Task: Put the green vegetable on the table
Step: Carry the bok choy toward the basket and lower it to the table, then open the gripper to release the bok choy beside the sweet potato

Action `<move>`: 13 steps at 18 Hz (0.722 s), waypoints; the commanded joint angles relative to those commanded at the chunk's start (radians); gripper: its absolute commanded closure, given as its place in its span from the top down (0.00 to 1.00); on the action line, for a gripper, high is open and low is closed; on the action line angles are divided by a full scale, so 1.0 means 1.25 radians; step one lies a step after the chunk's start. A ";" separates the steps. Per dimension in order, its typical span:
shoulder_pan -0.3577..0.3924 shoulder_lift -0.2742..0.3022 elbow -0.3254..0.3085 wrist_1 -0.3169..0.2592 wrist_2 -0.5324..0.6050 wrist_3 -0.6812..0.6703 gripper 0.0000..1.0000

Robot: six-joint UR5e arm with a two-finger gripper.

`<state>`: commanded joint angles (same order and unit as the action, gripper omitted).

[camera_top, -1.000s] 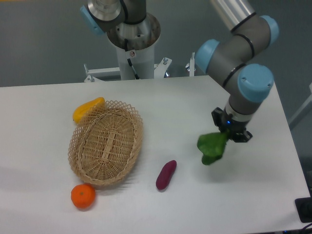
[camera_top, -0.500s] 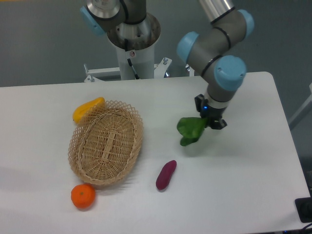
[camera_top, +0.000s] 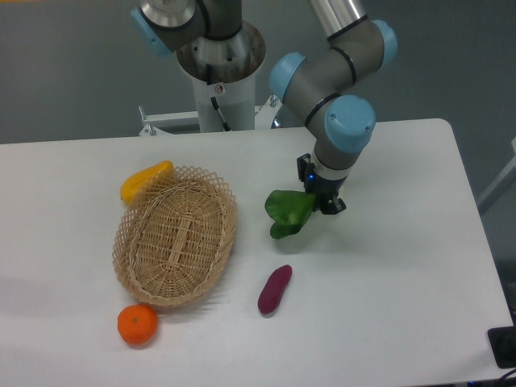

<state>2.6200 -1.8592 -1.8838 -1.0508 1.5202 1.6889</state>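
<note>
The green vegetable (camera_top: 288, 213) has dark green leaves; its stalk end is hidden in the gripper. My gripper (camera_top: 319, 201) is shut on it and holds it just above the white table (camera_top: 387, 266), right of the basket and above the purple sweet potato. The leaves hang down and to the left of the fingers. I cannot tell whether the leaves touch the tabletop.
A woven wicker basket (camera_top: 176, 238) lies at the left. A yellow-orange pepper (camera_top: 143, 181) sits at its upper left edge. An orange (camera_top: 137, 324) lies below the basket. A purple sweet potato (camera_top: 275, 289) lies at centre front. The arm's base (camera_top: 218, 72) stands behind.
My gripper has carried the green vegetable leftward and slightly away from the front, from the table's right side toward the middle near the basket. The other objects have not moved.
</note>
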 joint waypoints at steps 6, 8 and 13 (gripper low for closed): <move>-0.002 -0.005 0.045 -0.004 0.000 -0.013 1.00; 0.001 -0.012 0.071 -0.004 0.000 -0.022 1.00; 0.010 -0.062 0.201 -0.013 0.009 -0.029 1.00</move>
<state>2.6323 -1.9373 -1.6325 -1.0676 1.5309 1.6521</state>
